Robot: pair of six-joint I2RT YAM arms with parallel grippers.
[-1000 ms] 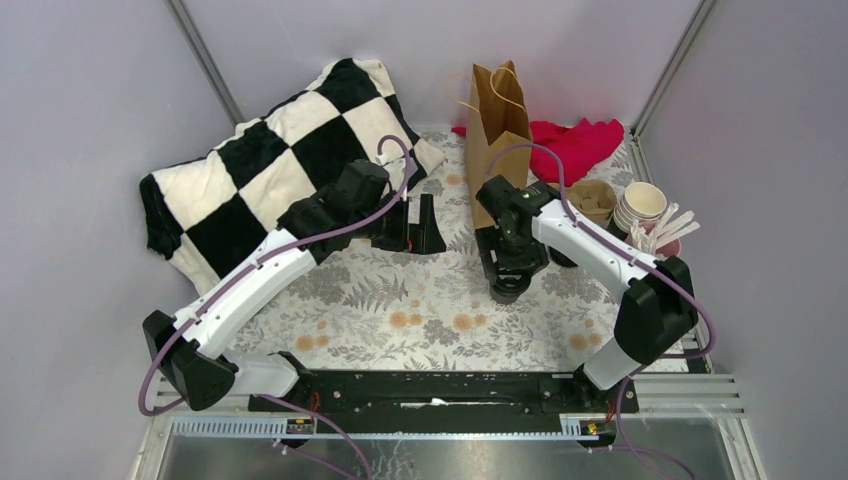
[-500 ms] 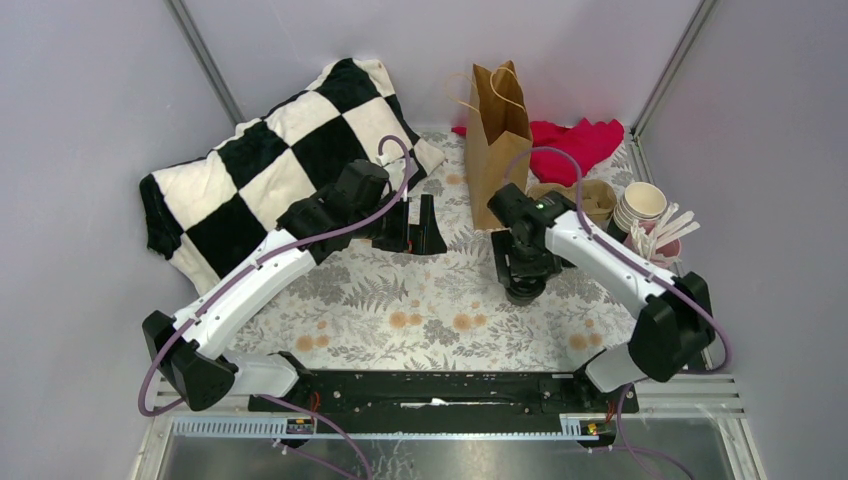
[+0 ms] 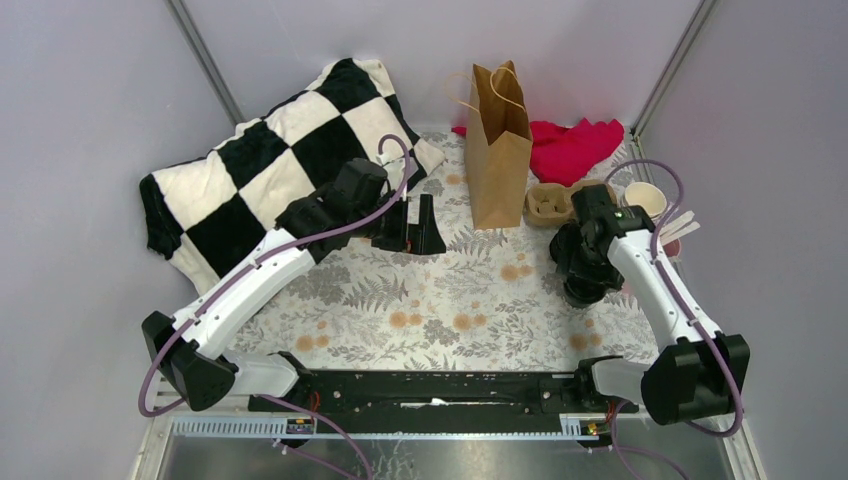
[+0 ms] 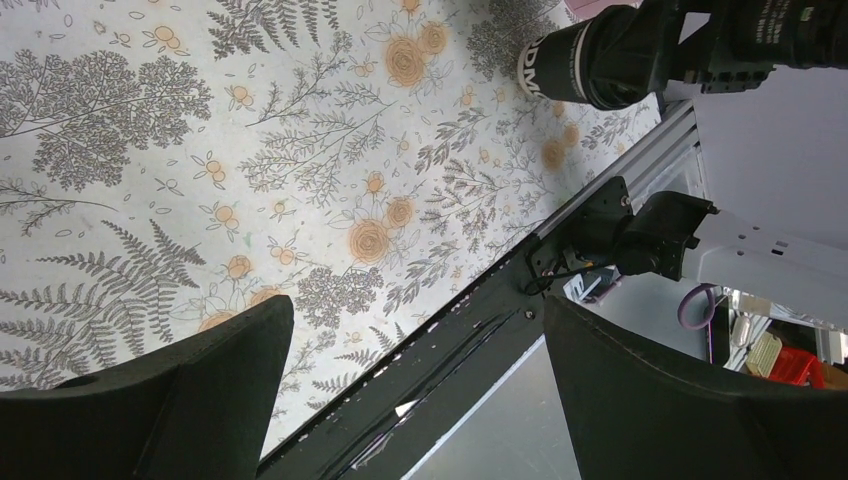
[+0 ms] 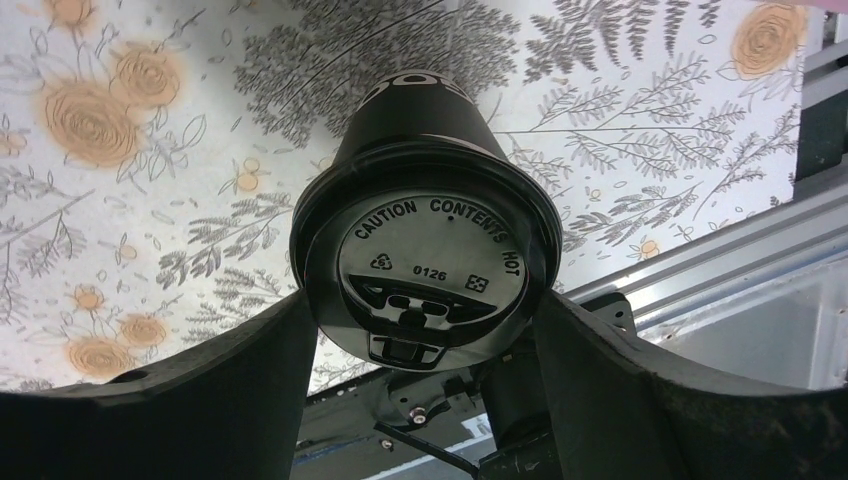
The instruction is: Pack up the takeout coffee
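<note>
Cup lid: CAUTION CONTENTS HOT

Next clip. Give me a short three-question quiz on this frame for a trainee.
1. True or false: the right pincer is shut on a black lidded cup.
2. Which pincer is open and empty? A) left pincer B) right pincer
3. Fill in: the brown paper bag is ____, not lying flat.
Key: 1 true; 2 A; 3 upright.
</note>
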